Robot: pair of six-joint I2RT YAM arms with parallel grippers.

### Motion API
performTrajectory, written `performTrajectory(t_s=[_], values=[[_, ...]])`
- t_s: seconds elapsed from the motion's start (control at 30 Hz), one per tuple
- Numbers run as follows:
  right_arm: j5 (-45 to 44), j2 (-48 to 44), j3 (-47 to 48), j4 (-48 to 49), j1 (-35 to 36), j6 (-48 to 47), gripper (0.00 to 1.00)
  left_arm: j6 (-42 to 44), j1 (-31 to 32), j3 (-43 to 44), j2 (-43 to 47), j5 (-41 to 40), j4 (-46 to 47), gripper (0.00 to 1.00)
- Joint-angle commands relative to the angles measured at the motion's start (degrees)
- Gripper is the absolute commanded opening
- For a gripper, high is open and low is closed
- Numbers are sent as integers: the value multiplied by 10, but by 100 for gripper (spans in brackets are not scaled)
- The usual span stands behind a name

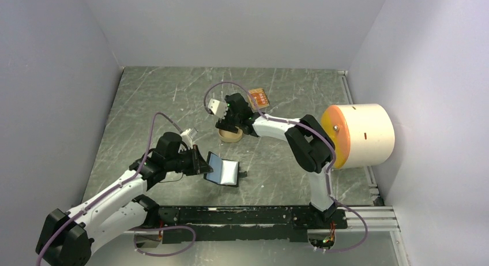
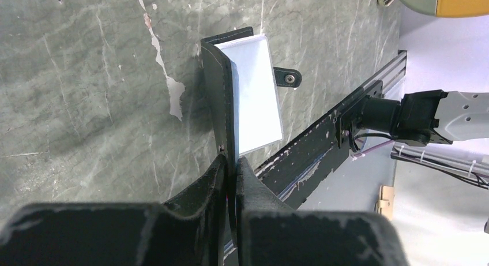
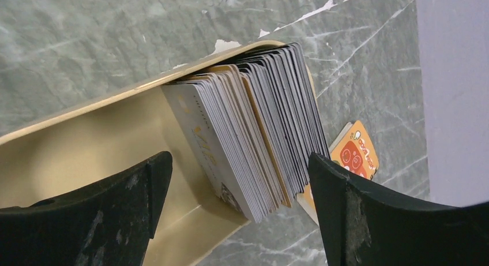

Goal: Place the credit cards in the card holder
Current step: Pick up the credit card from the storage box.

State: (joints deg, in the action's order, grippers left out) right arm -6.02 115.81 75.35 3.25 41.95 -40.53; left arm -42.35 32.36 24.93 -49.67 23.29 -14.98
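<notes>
My left pincer (image 2: 230,165) is pinched on the raised flap of the card holder (image 2: 218,93), which sits open at its three o'clock, perhaps with a pale card (image 2: 256,93) inside. My right pincer (image 3: 237,162) stands spread over the cards (image 3: 254,133) in the tin (image 3: 86,145), at the holder's twelve o'clock. An orange card (image 3: 354,153) lies at the tin's one o'clock.

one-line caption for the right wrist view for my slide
Open right claw poised over a stack of cards standing in a tan-gold tin.
</notes>
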Motion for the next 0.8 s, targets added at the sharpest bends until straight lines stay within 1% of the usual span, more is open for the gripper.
performTrajectory(t_s=[0.0,0.1,0.17,0.27,0.33,0.77], values=[[-19,21,9,46,0,-60,90,-1,3,6,6,0,-11,9],[-35,35,19,47,0,-74,87,1,3,11,6,-5,-16,9],[-47,41,26,54,0,-79,82,0,3,10,6,-6,-14,9],[-59,41,25,72,0,-86,71,-3,3,6,4,-6,-10,9],[-62,36,20,83,0,-87,66,-4,3,2,4,-5,-6,9],[-45,19,38,64,-2,-59,53,-11,3,-12,12,-5,1,9]])
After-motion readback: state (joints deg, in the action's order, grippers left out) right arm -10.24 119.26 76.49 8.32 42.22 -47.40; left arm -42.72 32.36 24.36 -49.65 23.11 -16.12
